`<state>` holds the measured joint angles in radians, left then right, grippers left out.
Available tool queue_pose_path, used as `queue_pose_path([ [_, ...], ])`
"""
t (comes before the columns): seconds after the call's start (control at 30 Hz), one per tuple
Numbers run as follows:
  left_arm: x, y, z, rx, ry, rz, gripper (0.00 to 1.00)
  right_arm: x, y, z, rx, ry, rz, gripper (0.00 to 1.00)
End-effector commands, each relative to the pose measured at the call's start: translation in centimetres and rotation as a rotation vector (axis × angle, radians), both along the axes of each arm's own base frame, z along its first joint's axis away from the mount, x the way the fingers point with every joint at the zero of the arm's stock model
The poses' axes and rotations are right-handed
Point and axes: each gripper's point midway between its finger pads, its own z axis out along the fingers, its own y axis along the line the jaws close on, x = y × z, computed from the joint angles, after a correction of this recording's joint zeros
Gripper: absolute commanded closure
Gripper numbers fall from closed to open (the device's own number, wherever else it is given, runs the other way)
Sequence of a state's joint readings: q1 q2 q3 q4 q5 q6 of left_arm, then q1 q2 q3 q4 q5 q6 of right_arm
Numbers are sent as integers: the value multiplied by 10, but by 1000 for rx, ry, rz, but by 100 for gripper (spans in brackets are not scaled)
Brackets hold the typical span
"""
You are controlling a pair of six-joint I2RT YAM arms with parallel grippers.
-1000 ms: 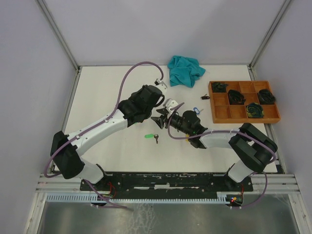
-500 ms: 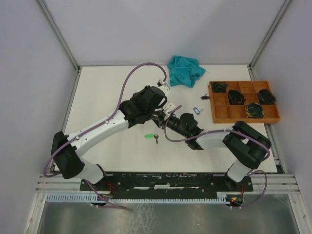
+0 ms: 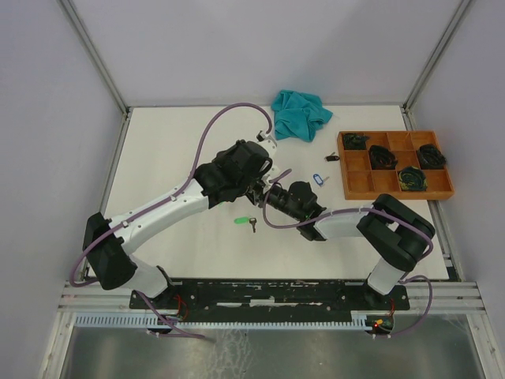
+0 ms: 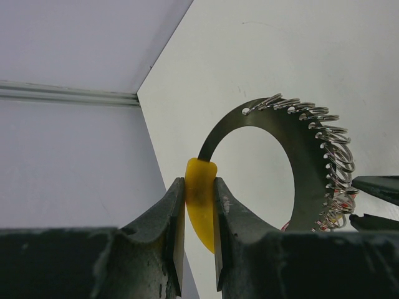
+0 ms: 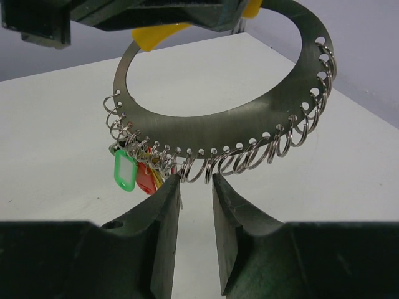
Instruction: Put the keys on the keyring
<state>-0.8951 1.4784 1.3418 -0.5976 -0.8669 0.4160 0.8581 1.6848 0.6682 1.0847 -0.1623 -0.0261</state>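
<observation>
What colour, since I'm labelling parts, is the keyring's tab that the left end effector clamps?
Yellow; the keyring's tab shows best in the left wrist view.

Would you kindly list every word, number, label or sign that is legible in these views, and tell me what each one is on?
No legible text in any view.
The green tag hanging from the metal ring: its white insert looks blank.
The blue tag on the table: too small to read.
The wooden tray: no label visible.
</observation>
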Motion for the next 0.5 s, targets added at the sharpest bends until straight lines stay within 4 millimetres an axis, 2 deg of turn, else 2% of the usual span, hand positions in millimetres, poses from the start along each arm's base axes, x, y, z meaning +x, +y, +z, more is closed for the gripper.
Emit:
queue_pose_path([
  [0.0, 2, -2, 31, -79, -80, 28, 97, -3, 14, 28, 69, -50, 44, 64],
  [0.27, 0, -3, 34, -88, -80, 23, 97, -1, 18, 24, 58, -45, 41, 63],
  [0.47, -2, -3, 36, -101, -78, 20, 97, 5, 15, 24, 62, -57, 0, 66],
])
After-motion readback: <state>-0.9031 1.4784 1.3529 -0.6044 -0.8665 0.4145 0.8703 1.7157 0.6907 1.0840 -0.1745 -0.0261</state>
